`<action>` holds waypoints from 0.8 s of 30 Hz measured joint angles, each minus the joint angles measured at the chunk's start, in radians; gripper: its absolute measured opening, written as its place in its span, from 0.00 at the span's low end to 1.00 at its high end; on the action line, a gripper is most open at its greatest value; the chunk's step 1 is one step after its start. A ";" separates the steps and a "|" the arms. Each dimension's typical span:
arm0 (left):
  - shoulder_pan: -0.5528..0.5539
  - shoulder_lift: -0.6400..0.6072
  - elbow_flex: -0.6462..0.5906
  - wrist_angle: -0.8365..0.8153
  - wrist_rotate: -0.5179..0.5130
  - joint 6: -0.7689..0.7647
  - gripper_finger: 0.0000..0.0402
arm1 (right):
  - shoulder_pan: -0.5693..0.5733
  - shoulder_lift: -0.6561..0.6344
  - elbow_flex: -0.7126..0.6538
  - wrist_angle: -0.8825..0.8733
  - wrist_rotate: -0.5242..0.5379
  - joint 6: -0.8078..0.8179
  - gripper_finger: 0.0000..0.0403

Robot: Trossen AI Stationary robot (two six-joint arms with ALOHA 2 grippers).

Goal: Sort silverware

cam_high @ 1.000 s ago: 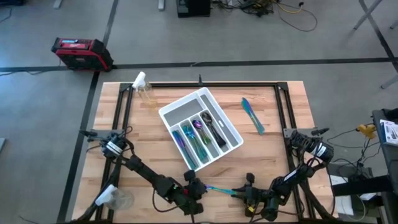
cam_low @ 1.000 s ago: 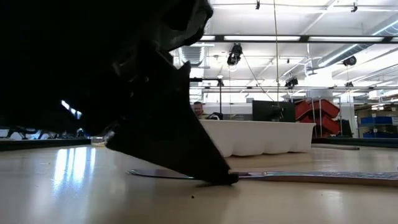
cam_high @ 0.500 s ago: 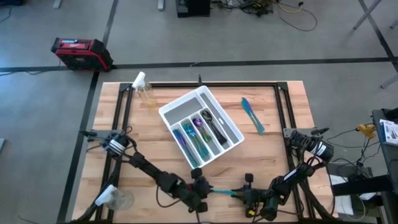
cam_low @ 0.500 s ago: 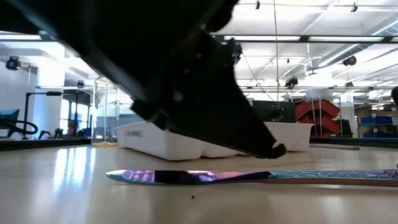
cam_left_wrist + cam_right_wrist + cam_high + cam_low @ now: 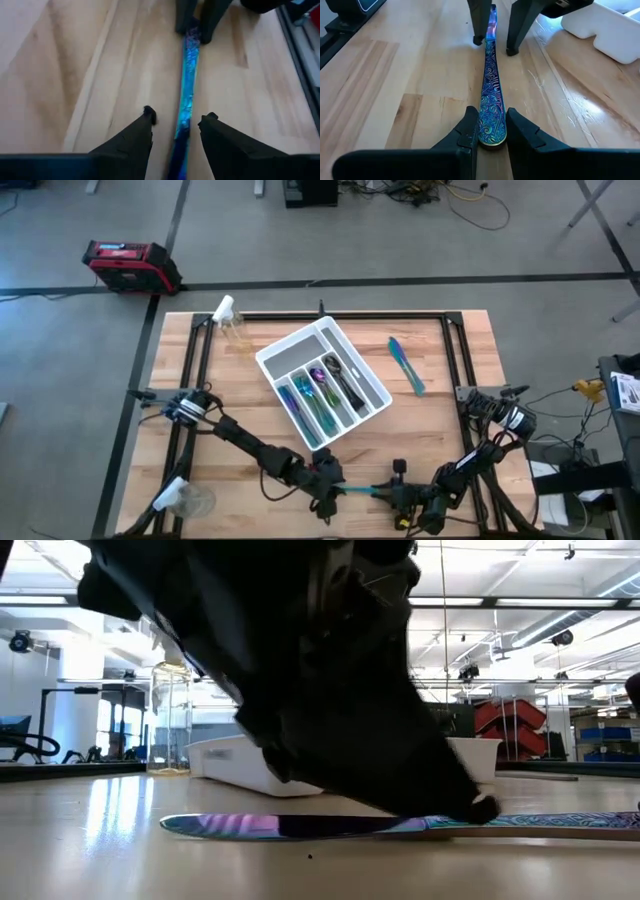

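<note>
Left pincer [image 5: 330,483] sits low at the near edge of the counter [image 5: 440,420], its two fingers spread wide with a knife [image 5: 352,487] running between them; in the left wrist view the fingers [image 5: 145,120] stand either side of the blade without touching it. Just to the right, the right pincer [image 5: 398,492] has the patterned handle end of that same knife [image 5: 490,95] between its fingers, which look pressed against it. The knife lies flat on the wood, blade pointing left, as the low view shows [image 5: 330,825].

Farther off, past the middle of the counter, a white tray [image 5: 365,375] already carries several pieces in its slots. A second blue piece [image 5: 406,366] lies loose to the right of the tray, well apart from both arms.

To my eye this is a handover or a joint pickup of a thin knife that is hard to lift off a flat surface. Next, I'd judge, the left fingers need to come together on the blade, take the weight, and the right must let go before the knife travels to the tray's matching slot.
</note>
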 joint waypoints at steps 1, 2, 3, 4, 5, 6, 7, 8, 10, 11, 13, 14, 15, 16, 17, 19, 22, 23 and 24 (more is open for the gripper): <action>0.000 0.001 0.001 -0.015 0.006 0.000 0.38 | 0.000 -0.001 0.000 0.002 -0.003 -0.009 0.12; 0.000 0.004 0.003 -0.024 0.014 0.002 0.38 | 0.000 -0.001 0.000 0.003 -0.004 -0.015 0.12; 0.000 0.005 0.004 -0.034 0.025 0.003 0.38 | -0.001 -0.002 0.000 0.006 -0.004 -0.020 0.12; 0.000 0.011 0.004 -0.041 0.037 0.002 0.38 | -0.003 -0.002 0.000 0.009 -0.005 -0.028 0.12; 0.000 0.022 0.005 -0.041 0.048 -0.001 0.37 | -0.006 -0.006 0.000 0.009 -0.012 -0.041 0.12; 0.000 0.025 0.006 -0.040 0.054 -0.005 0.37 | -0.009 -0.007 0.000 0.010 -0.019 -0.051 0.12; 0.000 0.033 0.006 -0.038 0.055 -0.010 0.37 | -0.012 -0.009 0.000 0.011 -0.022 -0.059 0.12; 0.000 0.039 0.006 -0.033 0.058 -0.012 0.36 | -0.014 -0.011 0.000 0.013 -0.026 -0.071 0.12; 0.001 0.044 0.006 -0.031 0.064 -0.014 0.36 | -0.021 -0.015 0.000 0.015 -0.033 -0.089 0.12; 0.001 0.045 0.006 -0.031 0.065 -0.014 0.35 | -0.024 -0.016 0.000 0.016 -0.037 -0.099 0.12; 0.001 0.046 0.006 -0.030 0.070 -0.014 0.35 | -0.029 -0.022 0.000 0.014 -0.038 -0.106 0.12; 0.000 0.046 0.006 -0.029 0.072 -0.014 0.34 | -0.031 -0.027 0.000 0.009 -0.035 -0.110 0.12; 0.000 0.046 0.006 -0.025 0.076 -0.014 0.33 | -0.032 -0.032 0.000 0.006 -0.033 -0.121 0.12; -0.001 0.046 0.005 -0.023 0.078 -0.014 0.32 | -0.035 -0.038 0.001 -0.004 -0.032 -0.129 0.12; -0.003 0.047 0.005 -0.017 0.084 -0.009 0.31 | -0.039 -0.042 0.001 -0.007 -0.034 -0.142 0.12; -0.009 0.047 0.008 -0.015 0.089 0.008 0.30 | -0.045 -0.045 0.001 -0.011 -0.038 -0.156 0.12; -0.020 0.047 0.029 -0.027 0.097 0.026 0.30 | -0.051 -0.045 0.001 -0.014 -0.040 -0.161 0.12; -0.026 0.047 0.039 -0.032 0.098 0.030 0.30 | -0.052 -0.046 0.001 -0.013 -0.039 -0.166 0.12; -0.031 0.048 0.050 -0.038 0.096 0.039 0.30 | -0.052 -0.046 0.001 -0.012 -0.037 -0.172 0.12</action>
